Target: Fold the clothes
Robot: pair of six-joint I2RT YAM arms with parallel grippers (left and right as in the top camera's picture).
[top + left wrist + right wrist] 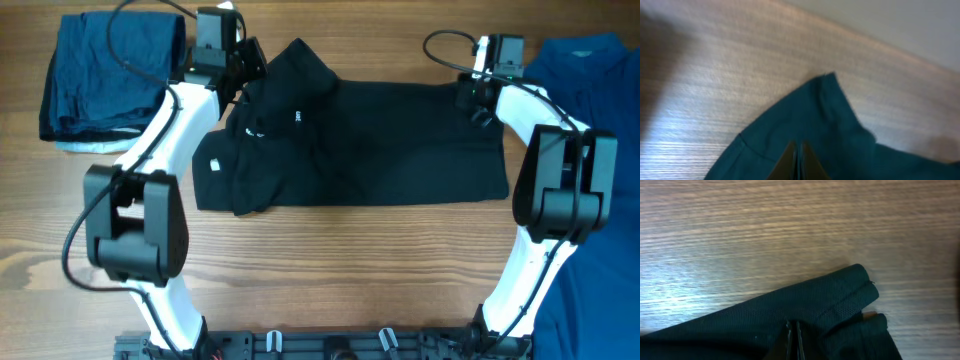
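Two grippers, both pinched tight on black shirt [390, 140]. Left gripper [248, 72] holds far edge by collar; right gripper [472, 94] holds far hem corner. Shirt spread across table [330, 260] middle.

A light wooden desk [330, 250] with fine straight grain fills every view. Ahead of the left fingers [790, 161] its far edge runs diagonally. Beyond that edge lies a pale grey surface [900, 20], blurred, perhaps a wall. Left of the right fingers [788, 340], soft light glares off the wood.
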